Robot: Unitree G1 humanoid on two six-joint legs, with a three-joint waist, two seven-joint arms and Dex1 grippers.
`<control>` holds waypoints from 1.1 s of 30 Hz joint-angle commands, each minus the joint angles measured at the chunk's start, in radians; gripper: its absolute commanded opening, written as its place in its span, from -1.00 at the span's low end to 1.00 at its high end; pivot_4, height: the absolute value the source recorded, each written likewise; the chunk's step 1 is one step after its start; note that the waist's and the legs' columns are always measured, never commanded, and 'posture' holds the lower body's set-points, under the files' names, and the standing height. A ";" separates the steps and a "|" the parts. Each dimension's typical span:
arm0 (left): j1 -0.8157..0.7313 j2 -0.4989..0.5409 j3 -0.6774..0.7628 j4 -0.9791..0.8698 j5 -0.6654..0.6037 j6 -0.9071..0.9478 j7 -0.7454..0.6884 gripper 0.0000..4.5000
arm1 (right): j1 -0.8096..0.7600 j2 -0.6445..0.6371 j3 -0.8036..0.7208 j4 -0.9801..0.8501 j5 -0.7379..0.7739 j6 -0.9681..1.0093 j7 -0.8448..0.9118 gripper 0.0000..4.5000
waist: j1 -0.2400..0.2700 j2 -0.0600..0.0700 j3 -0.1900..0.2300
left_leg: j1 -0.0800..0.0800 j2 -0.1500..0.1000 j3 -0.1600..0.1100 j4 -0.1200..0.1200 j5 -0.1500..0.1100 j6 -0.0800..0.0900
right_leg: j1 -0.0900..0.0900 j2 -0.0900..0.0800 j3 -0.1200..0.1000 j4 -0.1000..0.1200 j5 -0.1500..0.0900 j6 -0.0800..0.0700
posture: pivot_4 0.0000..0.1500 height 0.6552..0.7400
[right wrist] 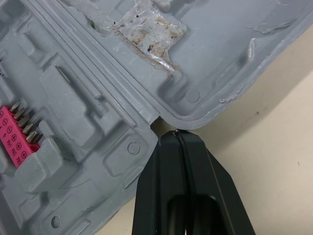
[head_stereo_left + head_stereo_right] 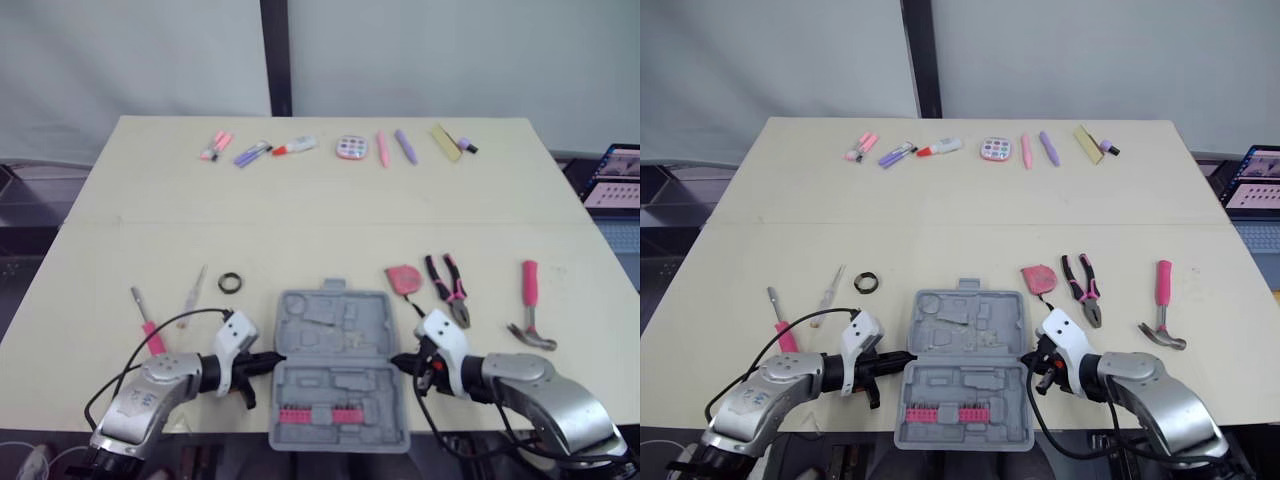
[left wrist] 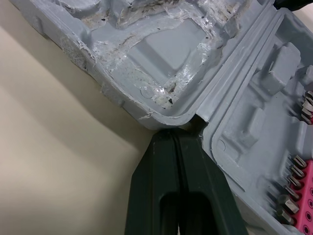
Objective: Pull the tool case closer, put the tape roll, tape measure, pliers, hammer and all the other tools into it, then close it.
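The tool case [image 2: 330, 385] sits open, seemingly near enough; left gripper [image 2: 275, 358] and right gripper [image 2: 396, 362], both closed, touch its hinge. Pliers [image 2: 447, 290], hammer [image 2: 529, 305] at two o'clock await packing.

My left tool [image 2: 272, 360] and right tool [image 2: 396, 362] flank the tool case [image 2: 340, 400]; tape roll [image 2: 231, 282] lies left of it, tape measure [image 2: 404, 279], pliers [image 2: 447, 290], hammer [image 2: 530, 305] right.

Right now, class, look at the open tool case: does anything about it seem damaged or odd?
Yes. The far half of the tool case looks worn: the wrist views show frayed plastic with whitish, torn edges around its moulded recesses, and brownish grime in one of them. Nothing looks spilled.
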 commanded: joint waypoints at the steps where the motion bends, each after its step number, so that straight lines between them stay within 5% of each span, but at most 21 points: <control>1: 0.026 0.004 0.005 -0.012 -0.010 0.010 0.005 -0.99 | 0.004 -0.008 -0.015 -0.047 0.022 -0.001 -0.009 -0.98 | 0.000 0.000 0.000 | 0.000 0.000 0.000 0.000 0.000 0.000 | 0.000 0.000 0.000 0.000 0.000 0.000 | 1.00 0.85; 33: 0.049 0.058 -0.006 -0.072 -0.083 0.101 -0.026 -0.99 | 0.019 -0.042 -0.020 -0.075 0.063 0.019 -0.019 -0.98 | 0.002 0.000 0.000 | 0.000 0.000 0.000 0.000 0.000 0.000 | 0.001 0.000 0.000 -0.004 0.000 0.000 | 1.00 0.85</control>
